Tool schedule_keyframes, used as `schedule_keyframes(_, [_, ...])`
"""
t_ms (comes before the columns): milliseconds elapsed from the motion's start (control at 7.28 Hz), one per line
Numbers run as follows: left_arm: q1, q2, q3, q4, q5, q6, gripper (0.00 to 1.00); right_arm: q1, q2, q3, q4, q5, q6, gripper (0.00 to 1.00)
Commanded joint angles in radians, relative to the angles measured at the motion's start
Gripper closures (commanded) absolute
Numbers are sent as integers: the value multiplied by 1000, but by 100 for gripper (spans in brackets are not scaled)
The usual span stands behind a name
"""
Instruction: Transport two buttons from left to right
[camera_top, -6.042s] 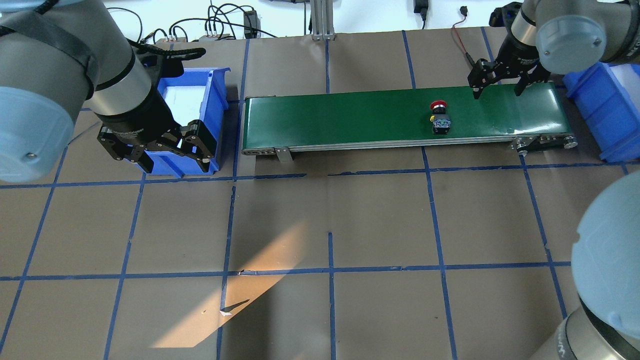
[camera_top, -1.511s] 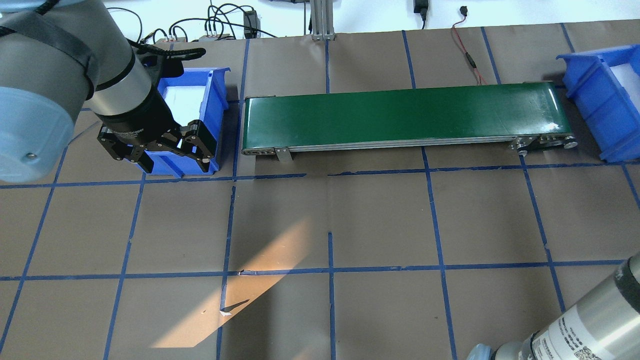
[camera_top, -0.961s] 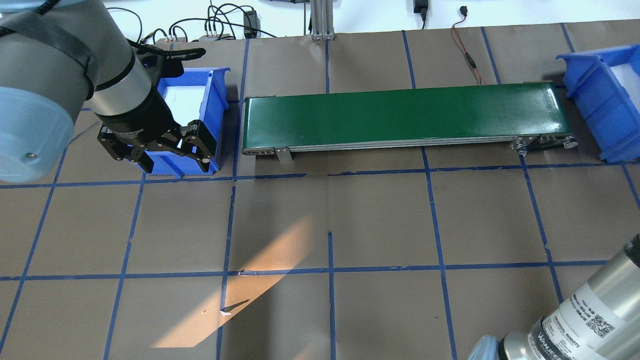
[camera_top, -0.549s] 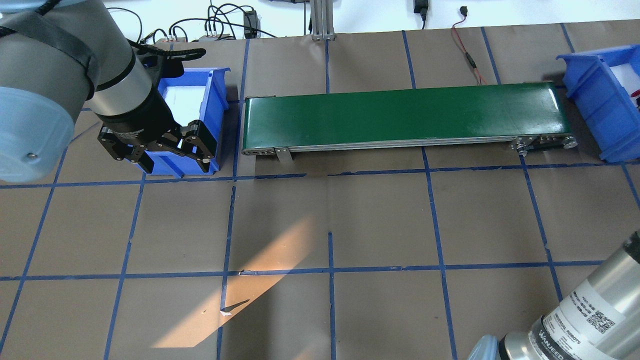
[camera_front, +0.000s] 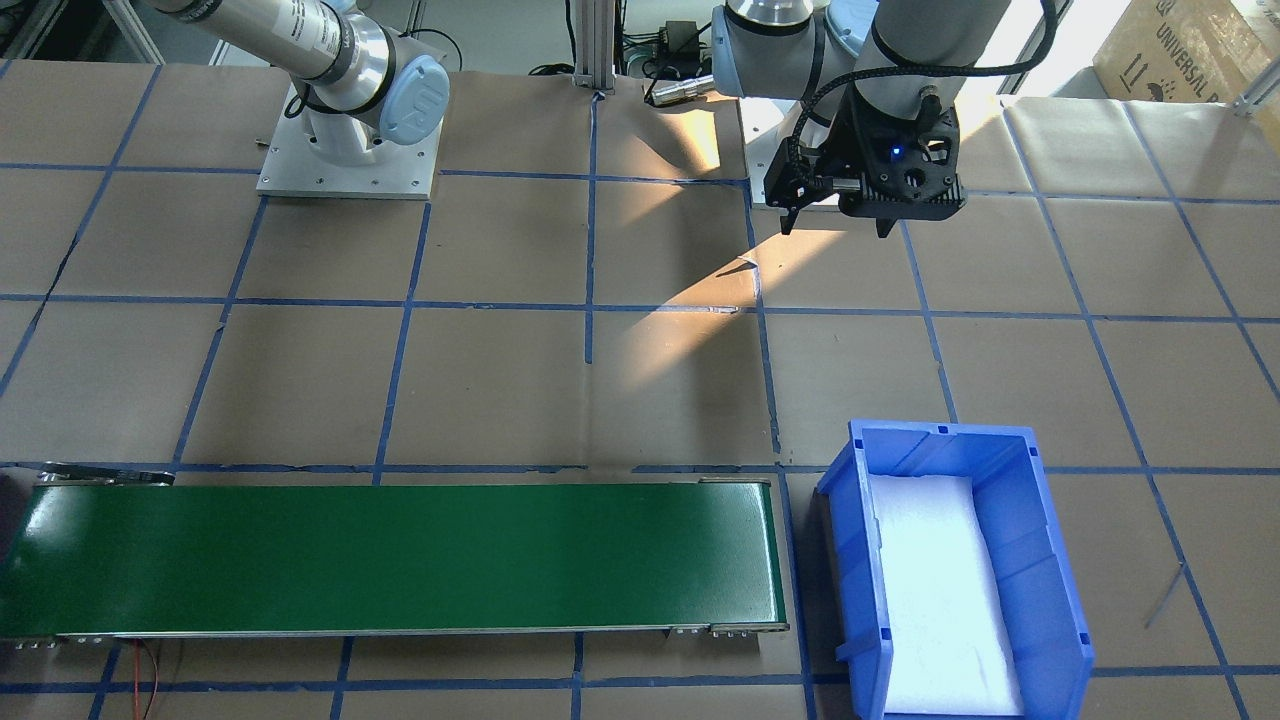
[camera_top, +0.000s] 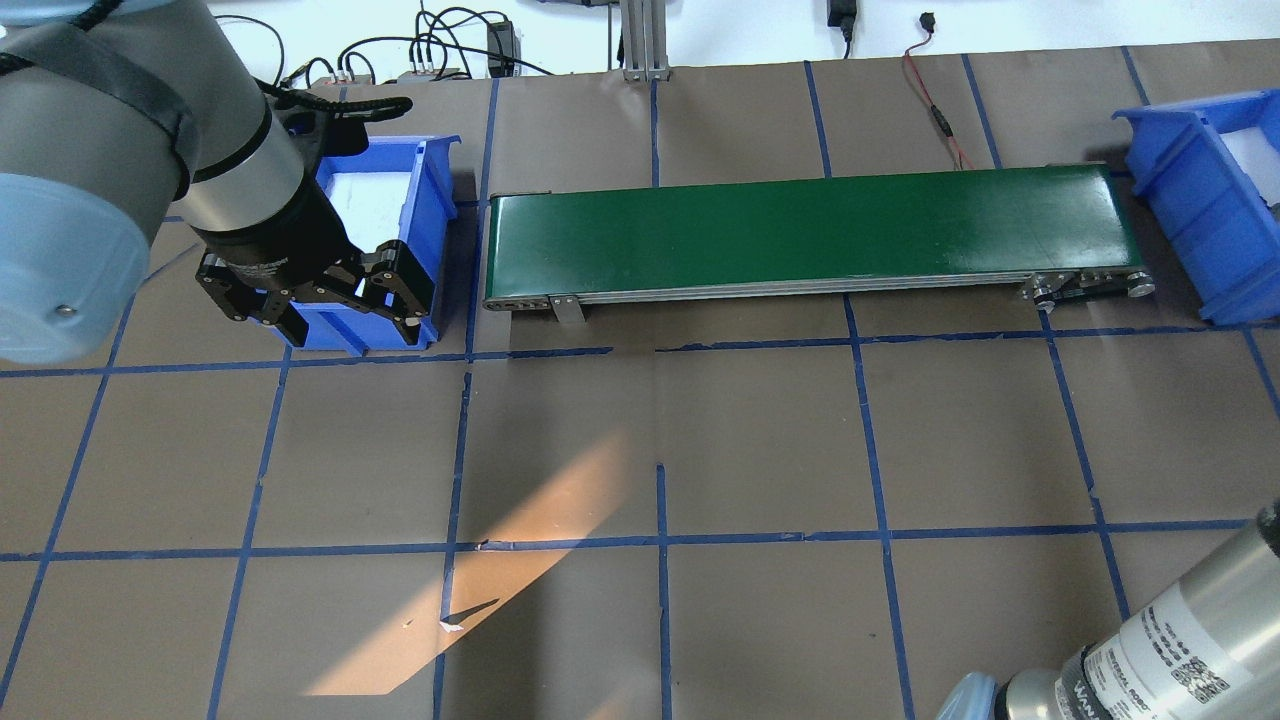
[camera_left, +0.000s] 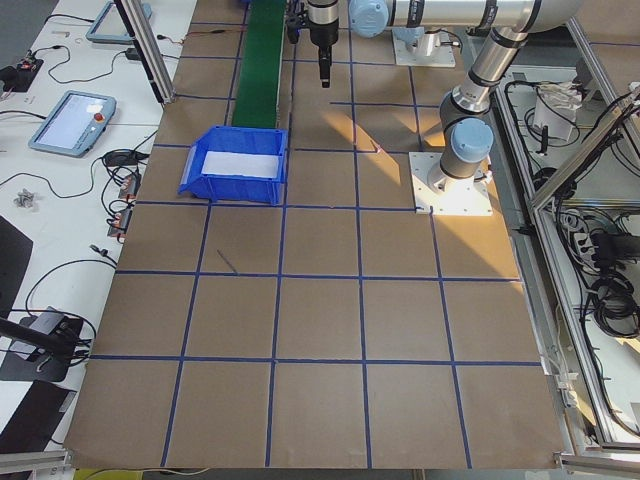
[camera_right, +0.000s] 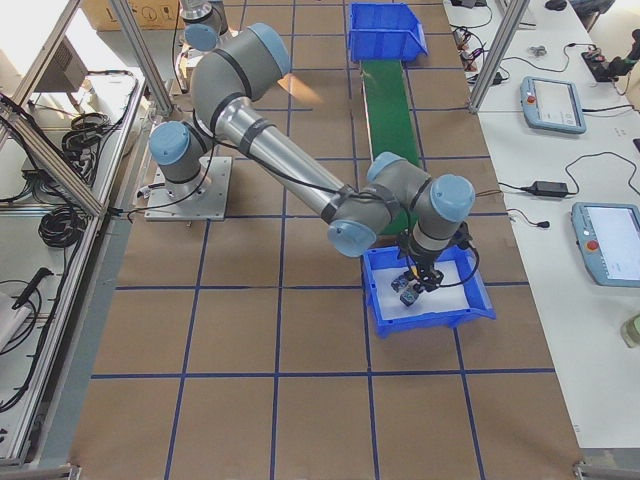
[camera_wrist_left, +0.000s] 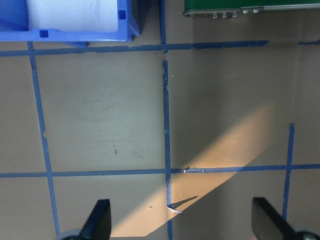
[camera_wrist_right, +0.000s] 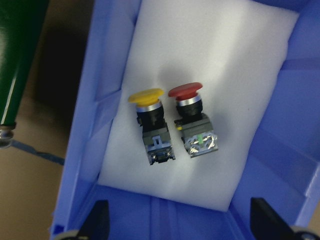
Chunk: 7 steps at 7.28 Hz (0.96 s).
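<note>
Both buttons lie side by side on the white foam of the right blue bin (camera_wrist_right: 85, 150). In the right wrist view the yellow button (camera_wrist_right: 150, 125) is on the left and the red button (camera_wrist_right: 192, 122) on the right, caps pointing away. My right gripper (camera_wrist_right: 182, 227) hovers over them, open and empty; it also shows in the exterior right view (camera_right: 425, 275). My left gripper (camera_top: 320, 310) is open and empty above the bare floor, clear of the left blue bin (camera_top: 430, 200), and it shows in the front-facing view (camera_front: 835, 215) too.
A green conveyor belt (camera_top: 800, 235) runs between the two bins and carries nothing. The left bin (camera_front: 1040, 560) holds only white foam. The right bin (camera_top: 1190, 200) is cut off by the overhead view's right edge. My right arm's link (camera_top: 1150, 650) crosses the bottom right corner.
Six seconds ago the red button lay on the belt near my right gripper; now the belt is bare and the button lies in the right bin. The left arm has not moved.
</note>
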Motion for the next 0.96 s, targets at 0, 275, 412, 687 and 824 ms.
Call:
schedule_keyframes(0, [0,-1,0,0,0,0,0,2,-149,33,164,11,53,0])
schedule_keyframes(275, [0,-1,0,0,0,0,0,124,-321,180,156,1,283,0])
schedule_keyframes(412, [0,-1,0,0,0,0,0,203,-402,255,151,3,434,0])
schedule_keyframes(687, [0,1,0,0,0,0,0,380,-504,353,148,11,728,0])
schedule_keyframes(824, [0,-1,0,0,0,0,0,474,-506,357,142,3,850,0])
